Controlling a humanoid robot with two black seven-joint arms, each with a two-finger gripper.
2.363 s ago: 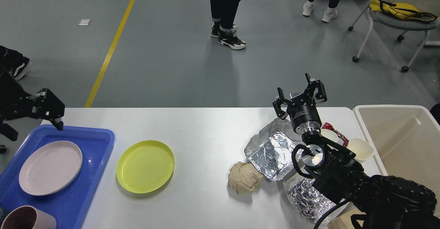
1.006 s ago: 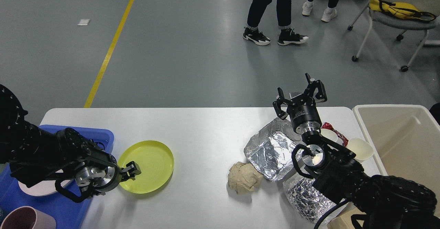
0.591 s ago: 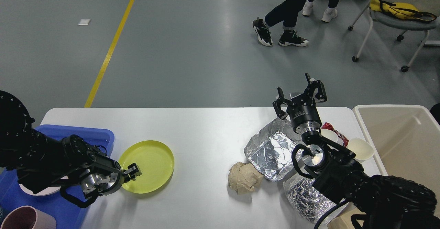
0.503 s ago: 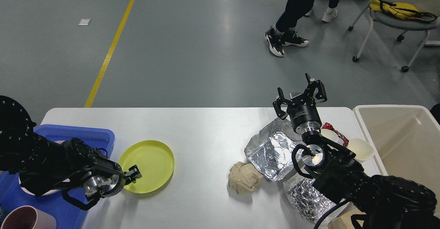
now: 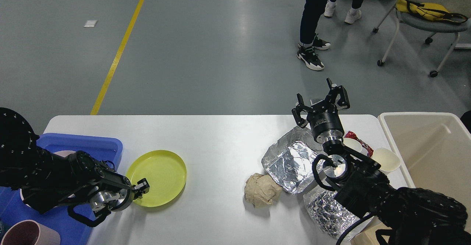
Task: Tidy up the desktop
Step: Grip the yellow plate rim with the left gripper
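Yellow plate [image 5: 159, 176] rim in left claw [image 5: 141, 187], open desktop [image 5: 220, 142] beyond

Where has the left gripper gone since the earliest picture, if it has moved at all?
Yes: the left gripper went from above the blue tray rightward and nearer, to the yellow plate rim.

White desktop [image 5: 220, 134], yellow plate [image 5: 158, 177], blue tray [image 5: 92, 144], foil [image 5: 290, 160], crumpled paper [image 5: 262, 190]

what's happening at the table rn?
Robot is tidying the desktop. Its left end effector sits at the near-left rim of the yellow plate, seemingly gripping it, beside the blue tray. The right end effector is open and raised above the foil trays, empty. A crumpled paper ball lies beside the foil trays, and paper cups lie near the beige bin.
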